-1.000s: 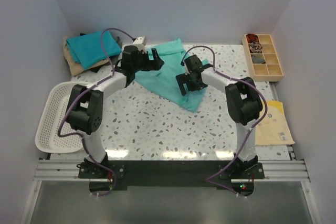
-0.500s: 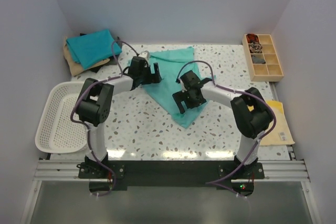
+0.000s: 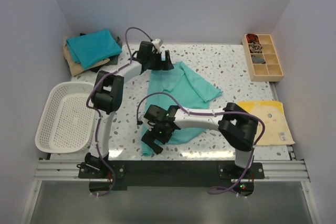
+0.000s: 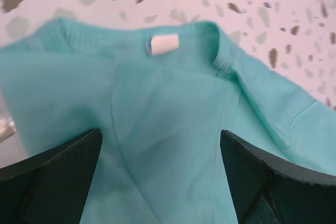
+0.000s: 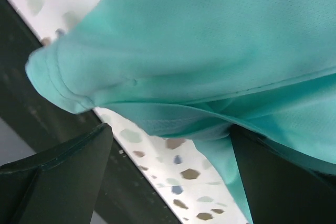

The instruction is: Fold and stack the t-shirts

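A light sea-green t-shirt (image 3: 184,90) lies spread on the speckled table, from the back centre down to the near edge. Its collar with a white label (image 4: 164,43) shows in the left wrist view. My left gripper (image 3: 161,60) (image 4: 160,177) hangs open over the cloth just below the collar. My right gripper (image 3: 153,141) (image 5: 170,177) is open at the shirt's near end, its fingers (image 5: 63,177) straddling the hem corner (image 5: 52,77) beside the table's front edge. At the back left sits a stack with a teal-blue t-shirt (image 3: 94,47) on top of a tan one (image 3: 73,65).
A white mesh basket (image 3: 50,124) stands at the left edge. A wooden compartment tray (image 3: 264,56) sits at the back right. A yellow sheet (image 3: 270,121) lies at the right. The black rail (image 3: 173,169) runs along the near edge.
The left gripper moved down toward the cloth. The right gripper swung down to the near edge. The sea-green shirt now lies stretched out from back to front.
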`<state>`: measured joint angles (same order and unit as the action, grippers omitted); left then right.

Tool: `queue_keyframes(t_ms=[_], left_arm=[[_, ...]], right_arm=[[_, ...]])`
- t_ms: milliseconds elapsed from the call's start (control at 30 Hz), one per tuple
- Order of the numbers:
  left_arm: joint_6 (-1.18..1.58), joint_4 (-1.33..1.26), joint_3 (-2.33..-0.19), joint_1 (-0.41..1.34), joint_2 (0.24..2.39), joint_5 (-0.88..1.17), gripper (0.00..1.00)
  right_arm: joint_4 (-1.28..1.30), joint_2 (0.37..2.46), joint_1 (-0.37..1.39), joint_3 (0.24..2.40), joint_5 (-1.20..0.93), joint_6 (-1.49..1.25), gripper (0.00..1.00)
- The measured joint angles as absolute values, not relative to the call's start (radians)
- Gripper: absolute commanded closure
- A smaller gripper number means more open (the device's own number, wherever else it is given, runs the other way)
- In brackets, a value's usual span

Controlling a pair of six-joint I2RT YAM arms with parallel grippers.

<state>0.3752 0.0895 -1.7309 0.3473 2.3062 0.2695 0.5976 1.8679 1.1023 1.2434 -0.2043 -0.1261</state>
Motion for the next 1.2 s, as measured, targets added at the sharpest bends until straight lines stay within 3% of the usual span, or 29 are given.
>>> queue_keyframes(t_ms=[167,333,467,633,733,867,1200], left_arm=[[0.374,0.06,-1.868,0.35,2.387,0.506,0.0],[0.388,-0.087,-1.818,0.363,2.37,0.628,0.0],[0.409,-0.178,-1.624,0.376,2.252,0.553,0.0],[0.455,-0.225,-1.275,0.377,1.945,0.321,0.0],[0.489,-0.266,-1.068,0.381,1.724,0.201,0.0],[0.506,-0.284,-0.9,0.441,1.543,0.098,0.0],[0.541,-0.169,-0.697,0.656,1.411,-0.001,0.0]], right_arm=[[0.662,1.856,1.161,1.264,-0.162,-0.116,0.01],[0.691,1.688,1.148,1.264,0.159,-0.115,0.01],[0.591,1.478,1.056,1.248,0.412,-0.116,0.01],[0.444,1.392,0.702,1.236,0.458,-0.153,0.01],[0.419,1.488,0.543,1.277,0.42,-0.168,0.02],[0.393,1.729,0.505,1.431,0.311,-0.169,0.02],[0.401,2.206,0.425,1.916,-0.028,-0.115,0.04]])
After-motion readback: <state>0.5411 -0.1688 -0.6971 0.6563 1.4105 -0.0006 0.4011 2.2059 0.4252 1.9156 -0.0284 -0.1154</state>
